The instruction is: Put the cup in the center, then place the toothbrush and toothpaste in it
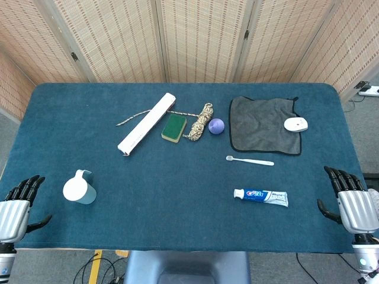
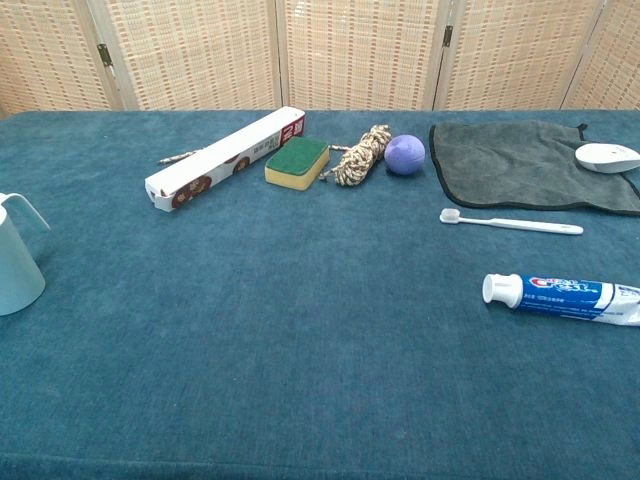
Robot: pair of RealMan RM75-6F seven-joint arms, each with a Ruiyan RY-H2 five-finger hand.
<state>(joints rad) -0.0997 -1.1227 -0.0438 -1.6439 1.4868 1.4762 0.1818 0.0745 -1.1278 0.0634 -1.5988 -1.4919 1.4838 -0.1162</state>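
Our left robot hand [image 1: 16, 207] and right robot hand [image 1: 350, 202] hovered spread and empty at the tabletop [image 1: 177, 195] edges. The pale blue plastic cup [image 1: 79, 188] stood far left, the white toothbrush [image 1: 250, 160] and toothpaste tube [image 1: 261, 196] right. We judged the light cup might tip if nudged.

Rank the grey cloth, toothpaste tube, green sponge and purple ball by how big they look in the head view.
1. grey cloth
2. toothpaste tube
3. green sponge
4. purple ball
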